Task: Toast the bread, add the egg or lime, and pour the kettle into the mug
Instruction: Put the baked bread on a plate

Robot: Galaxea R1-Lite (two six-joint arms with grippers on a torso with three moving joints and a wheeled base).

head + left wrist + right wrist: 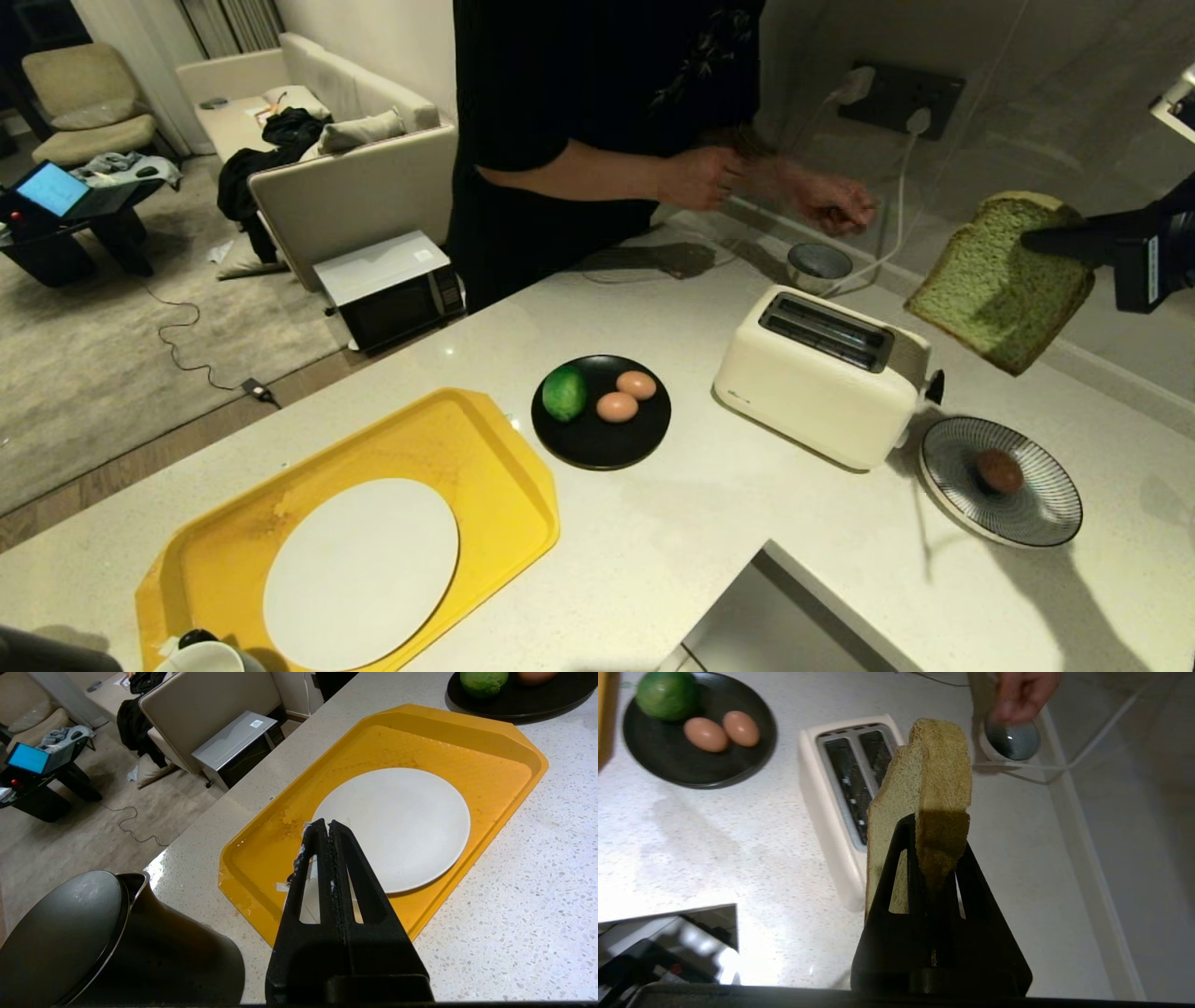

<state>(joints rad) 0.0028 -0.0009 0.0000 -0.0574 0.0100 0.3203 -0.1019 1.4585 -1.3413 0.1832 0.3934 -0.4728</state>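
At right of the head view, the right gripper pinches the thick pale green bread slice by its crust, above and beside the cream two-slot toaster. Best to square the slice edge-on over one slot before lowering.

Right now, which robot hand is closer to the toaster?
Right. The right gripper holds the bread in the air just above and beside the toaster. The left gripper is far off, shut over the yellow tray.

Speckled polished stone counter, glossy yellow plastic tray, porous bread.
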